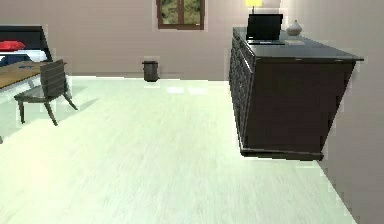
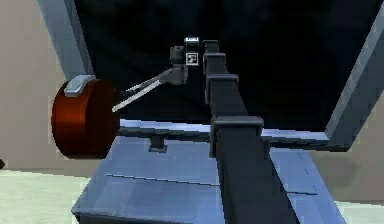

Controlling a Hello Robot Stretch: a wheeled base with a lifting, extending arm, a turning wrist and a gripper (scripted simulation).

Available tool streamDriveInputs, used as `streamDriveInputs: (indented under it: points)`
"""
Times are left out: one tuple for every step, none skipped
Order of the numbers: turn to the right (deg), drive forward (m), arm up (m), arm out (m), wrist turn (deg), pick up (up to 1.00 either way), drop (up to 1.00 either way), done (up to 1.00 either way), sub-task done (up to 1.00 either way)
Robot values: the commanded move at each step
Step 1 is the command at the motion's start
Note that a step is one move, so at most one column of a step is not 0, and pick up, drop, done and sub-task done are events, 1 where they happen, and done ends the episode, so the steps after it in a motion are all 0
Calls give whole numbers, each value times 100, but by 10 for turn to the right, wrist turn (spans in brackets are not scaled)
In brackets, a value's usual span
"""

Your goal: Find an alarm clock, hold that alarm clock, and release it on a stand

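In the arm side view a round red-brown alarm clock (image 2: 82, 118) with a grey top hangs at the far end of the gripper (image 2: 118, 102), clear of any surface, so the gripper holds it. The thin fingers (image 2: 150, 85) run down and left from the dark gripper body by the white marker squares (image 2: 190, 55). The dark arm bar (image 2: 240, 140) rises from the bottom edge. Below and right of the clock stands a grey-blue stand (image 2: 170, 170), with a large dark panel in a grey frame (image 2: 290, 60) behind it.
The forward view has a dark dresser (image 1: 285, 95) at the right bearing a laptop (image 1: 265, 28) and a small vase (image 1: 294, 29). A wooden chair (image 1: 47, 88) and desk stand at the left, with a bed corner (image 1: 20, 45) behind. A bin (image 1: 150, 69) stands under a window (image 1: 180, 12). Pale floor lies between.
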Motion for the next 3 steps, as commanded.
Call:
streamDriveInputs:
  points:
    - [0,0,0,0,0,0,100,0,0]
    - [0,0,0,-10,0,0,0,0,0]
    - [0,0,0,0,0,0,0,100,0]
